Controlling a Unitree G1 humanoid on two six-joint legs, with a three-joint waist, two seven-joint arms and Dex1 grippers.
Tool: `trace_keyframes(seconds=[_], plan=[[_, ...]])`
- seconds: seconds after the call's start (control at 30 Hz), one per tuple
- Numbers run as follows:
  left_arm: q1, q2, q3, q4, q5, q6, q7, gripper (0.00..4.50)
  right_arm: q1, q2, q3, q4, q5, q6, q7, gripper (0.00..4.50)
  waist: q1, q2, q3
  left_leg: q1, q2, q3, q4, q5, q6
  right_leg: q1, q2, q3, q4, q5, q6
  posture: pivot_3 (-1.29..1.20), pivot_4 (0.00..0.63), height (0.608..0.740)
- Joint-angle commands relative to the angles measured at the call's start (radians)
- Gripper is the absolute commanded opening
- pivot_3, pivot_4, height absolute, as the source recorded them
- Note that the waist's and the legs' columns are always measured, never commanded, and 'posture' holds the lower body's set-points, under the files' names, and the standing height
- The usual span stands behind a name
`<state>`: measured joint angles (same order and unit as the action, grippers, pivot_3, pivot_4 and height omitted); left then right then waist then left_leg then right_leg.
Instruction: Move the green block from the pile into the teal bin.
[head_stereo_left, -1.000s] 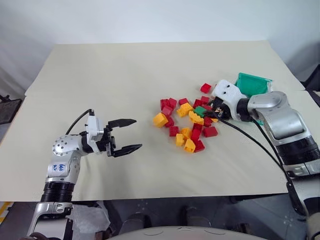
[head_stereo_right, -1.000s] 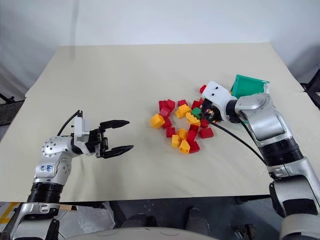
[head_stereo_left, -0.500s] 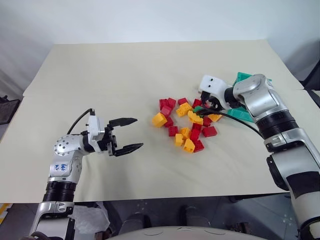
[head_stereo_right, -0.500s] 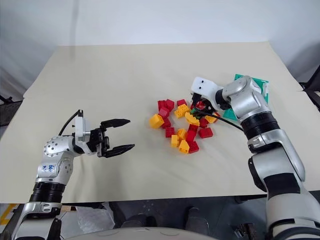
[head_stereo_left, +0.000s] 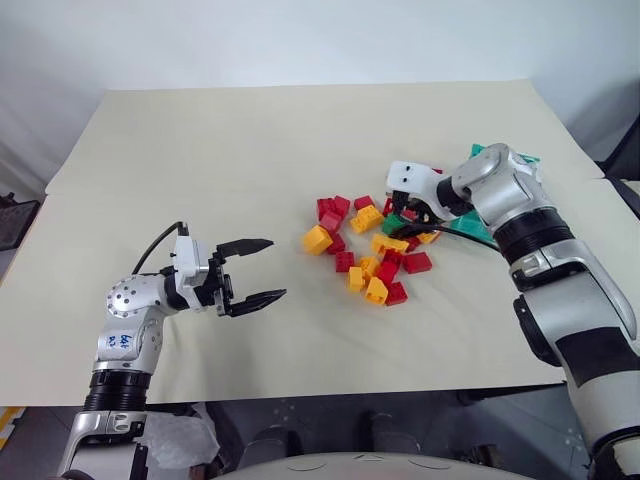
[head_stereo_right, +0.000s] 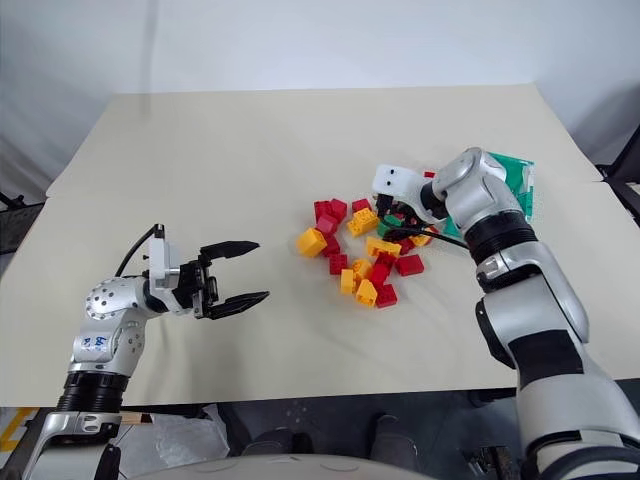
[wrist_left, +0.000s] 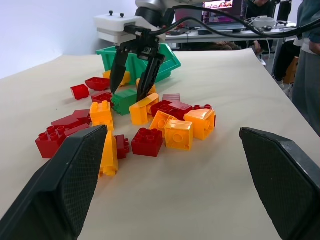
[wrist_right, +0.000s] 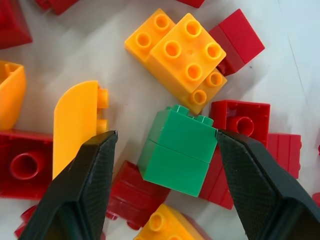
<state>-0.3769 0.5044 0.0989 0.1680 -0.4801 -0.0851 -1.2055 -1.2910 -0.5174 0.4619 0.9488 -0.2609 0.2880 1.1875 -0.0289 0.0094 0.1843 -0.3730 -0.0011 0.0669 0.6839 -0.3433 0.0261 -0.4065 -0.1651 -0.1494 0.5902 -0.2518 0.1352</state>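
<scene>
The green block lies in the pile toward the desk's right edge, hemmed by red and yellow-orange bricks, the down-tilted right gripper open astride it, the teal bin just beyond, the left gripper open over bare desk.

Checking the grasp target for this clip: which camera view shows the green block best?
The right wrist view: the green block sits large between the open right gripper's fingers, studs and side faces plain. The left wrist view shows it small in the pile, beside those fingers. In the head views it is a green speck half hidden by the gripper.
</scene>
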Motion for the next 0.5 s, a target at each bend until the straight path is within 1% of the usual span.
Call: trace_keyframes(seconds=[0.03,0.23,0.33,0.5], plan=[[-0.042,0.006,0.007,-0.013,0.001,0.016,0.025,4.5,0.0,0.017,0.003,0.076,-0.036,-0.011,-0.015,3.27,0.001,0.0,0.0,0.0,0.0,0.0,0.0,0.0,0.0,0.0,0.0,0.0,0.0,0.0,0.0,0.0,0.15,0.74],[-0.081,-0.007,0.008,-0.024,0.017,0.037,0.092,4.5,-0.015,0.033,-0.005,0.137,-0.061,-0.015,-0.028,3.27,-0.002,0.0,0.0,0.001,0.0,0.0,0.001,0.0,0.0,0.001,0.0,0.001,0.001,0.0,0.0,0.0,0.15,0.74],[-0.081,-0.007,0.008,-0.031,0.014,0.041,0.099,4.5,-0.023,0.036,-0.02,0.144,-0.065,-0.012,-0.037,3.27,-0.002,0.0,0.0,0.001,0.0,0.001,0.001,0.0,0.0,0.0,0.0,0.002,0.001,0.0,0.0,0.0,0.15,0.74],[-0.07,-0.007,0.012,-0.044,0.007,0.041,0.101,4.5,-0.016,0.039,-0.05,0.087,-0.041,0.042,0.003,3.27,-0.001,0.0,0.0,0.0,0.0,0.0,0.001,0.0,0.0,0.0,0.0,0.001,0.0,0.0,0.0,0.0,0.15,0.74]])
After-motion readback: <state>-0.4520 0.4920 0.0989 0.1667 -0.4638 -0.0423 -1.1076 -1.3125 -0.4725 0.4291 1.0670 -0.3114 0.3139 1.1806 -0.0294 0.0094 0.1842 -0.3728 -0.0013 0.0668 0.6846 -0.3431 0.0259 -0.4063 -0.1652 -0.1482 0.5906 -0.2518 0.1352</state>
